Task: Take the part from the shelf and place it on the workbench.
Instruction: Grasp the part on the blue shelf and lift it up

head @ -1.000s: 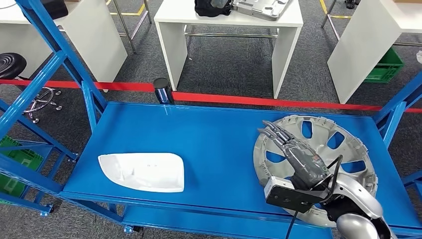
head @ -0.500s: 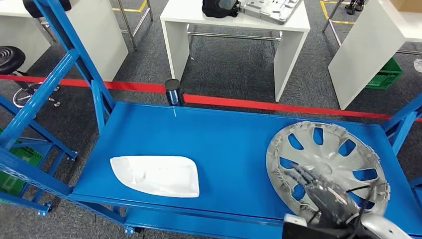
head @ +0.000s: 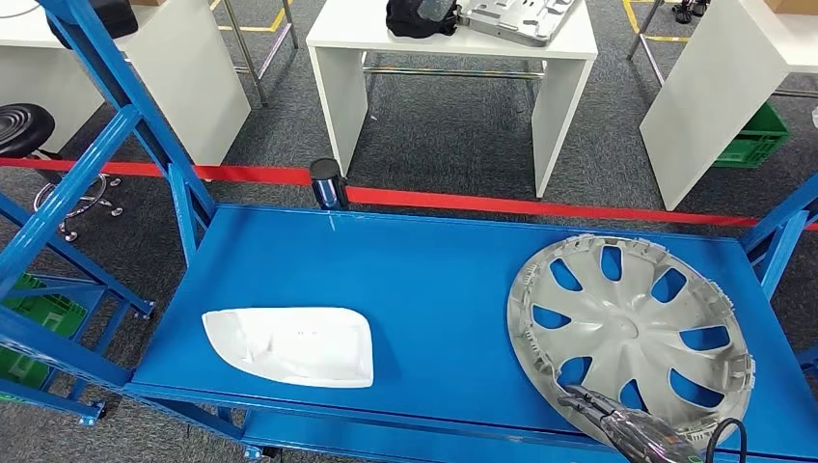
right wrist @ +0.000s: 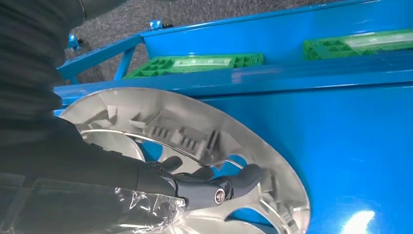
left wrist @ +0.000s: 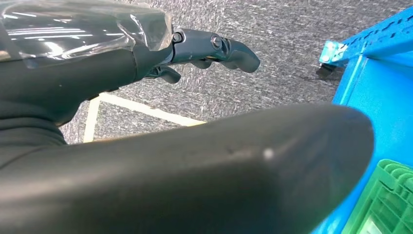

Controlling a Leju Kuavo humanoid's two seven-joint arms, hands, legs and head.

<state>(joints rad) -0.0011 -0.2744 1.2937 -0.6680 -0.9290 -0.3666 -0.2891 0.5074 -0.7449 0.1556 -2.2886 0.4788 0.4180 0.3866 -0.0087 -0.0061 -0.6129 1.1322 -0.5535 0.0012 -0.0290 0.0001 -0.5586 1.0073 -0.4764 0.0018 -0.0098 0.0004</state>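
A silver hubcap [head: 632, 323] lies flat on the right side of the blue shelf [head: 434, 270]. A white moulded part [head: 289, 345] lies on the shelf's left front. My right hand [head: 632, 434] is at the hubcap's near rim, low in the head view. In the right wrist view its dark fingers [right wrist: 204, 187] reach out over the hubcap [right wrist: 160, 126] just inside the rim and touch it without closing round it. My left hand [left wrist: 204, 46] hangs over grey carpet beside the shelf frame, fingers loosely apart, holding nothing.
Beyond a red floor line [head: 482, 203] stands a white workbench [head: 444, 39] carrying a metal panel [head: 511, 14] and a black bag [head: 415, 14]. A dark cylinder [head: 328, 181] stands at the shelf's back edge. Green crates [right wrist: 195, 63] sit lower down. Blue uprights [head: 106, 145] frame the shelf.
My right hand has drawn back from lying across the hubcap's face to its near rim. The camera has shifted a little; hubcap and white part have stayed in place.
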